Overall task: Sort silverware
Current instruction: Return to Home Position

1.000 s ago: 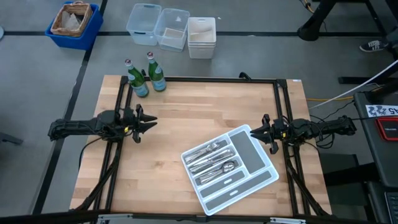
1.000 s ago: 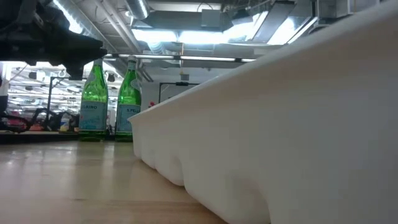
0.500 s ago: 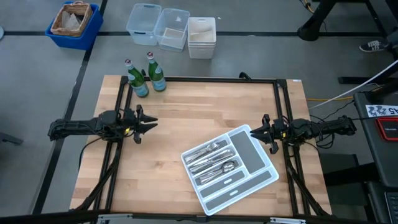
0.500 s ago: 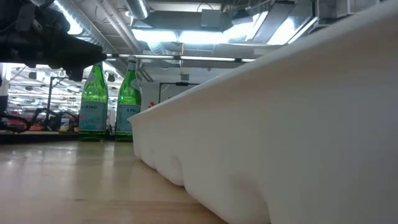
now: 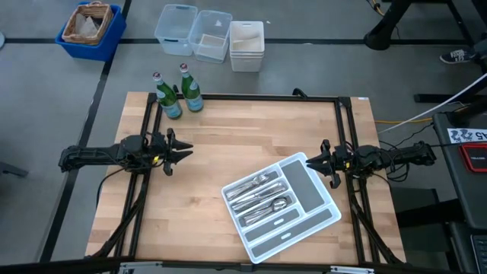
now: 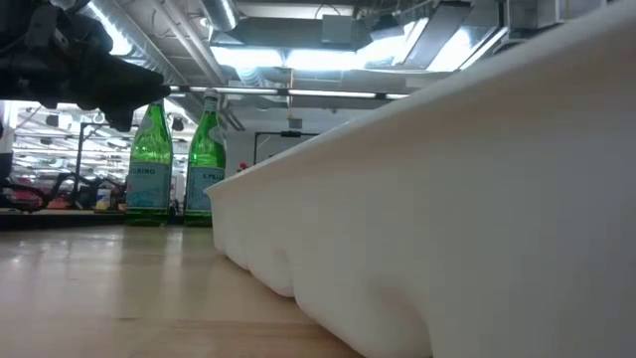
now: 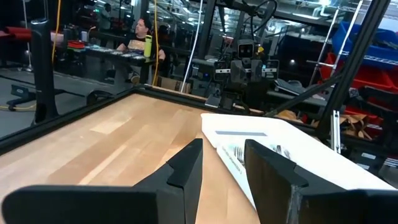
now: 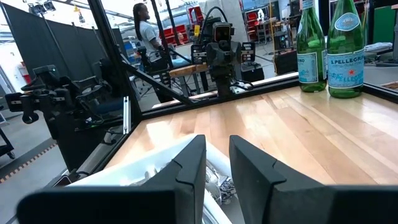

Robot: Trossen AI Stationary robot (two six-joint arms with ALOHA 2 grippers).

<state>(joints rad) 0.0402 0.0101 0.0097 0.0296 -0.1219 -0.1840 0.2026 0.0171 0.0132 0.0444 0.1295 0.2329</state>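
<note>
- Left arm point(image 5: 106, 155): slim and matt black, made of tubular links and blocky joints; a thin black cable point(image 5: 114, 172) loops beside it.
- Right arm point(image 5: 388, 155): the same black build, with a dark cable loop at its wrist.
- Left end effector point(image 5: 185, 151): black and forked, with what may be a small yellow mark just behind it.
- Right end effector point(image 5: 310, 160): black and forked likewise.
- Fingers point(image 7: 186, 169): dark, flat-faced angular wedges with chamfered tips.

bright ceiling lights point(image 6: 298, 58) w/ soft shadows
</note>
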